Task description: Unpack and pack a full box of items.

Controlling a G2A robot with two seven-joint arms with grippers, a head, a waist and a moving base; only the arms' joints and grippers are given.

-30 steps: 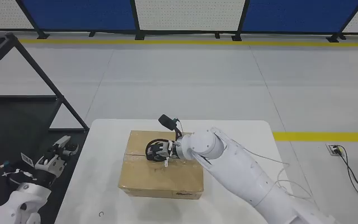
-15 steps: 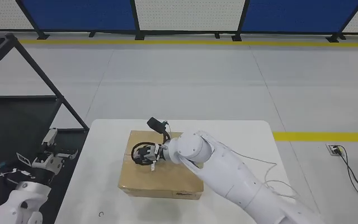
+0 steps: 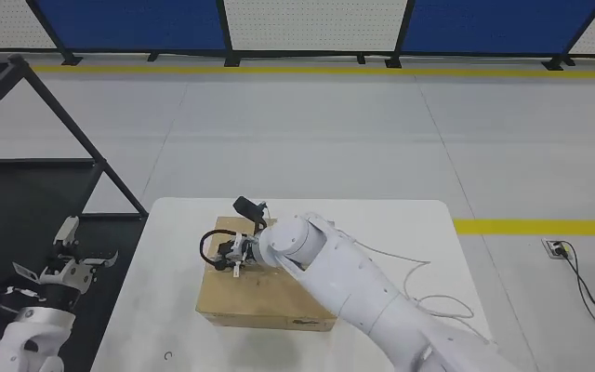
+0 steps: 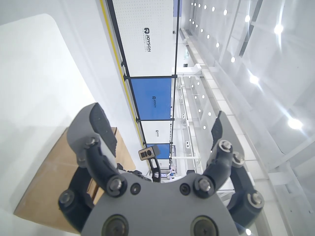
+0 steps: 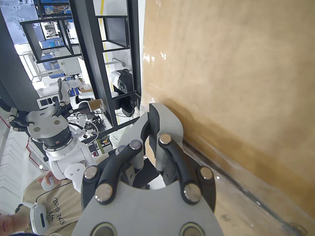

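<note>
- The cardboard box [image 3: 242, 298] sits closed on the left half of the white table [image 3: 400, 251], its far edge close to the table's back. The top flaps lie flat and meet at a seam.
- The right gripper [image 3: 221, 257] rests over the box top by its left edge. In the right wrist view the right gripper [image 5: 150, 116] has its fingers pressed together, with nothing visible between them. It sits low over the brown box top [image 5: 233, 62], just beside the dark seam [image 5: 246, 192].
- The left gripper [image 3: 85, 244] hangs off the table's left side, well apart from the box. In the left wrist view the left gripper [image 4: 158, 114] has its fingers spread wide and holds nothing. Behind one finger are a corner of the box [image 4: 49, 168] and the table's rounded corner [image 4: 46, 20].
- The table top is plain white with rounded corners, and the box is the only thing standing on it.
- The pale grey floor [image 3: 307, 130] carries a yellow line [image 3: 307, 68] along the far wall and another strip [image 3: 525, 226] to the right.
- Blue panels [image 3: 130, 23] and a white perforated panel [image 3: 311, 23] stand between black posts at the back.
- A black metal rack [image 3: 56, 139] stands left of the table.
- Ceiling lights [image 4: 278, 29] shine overhead.
</note>
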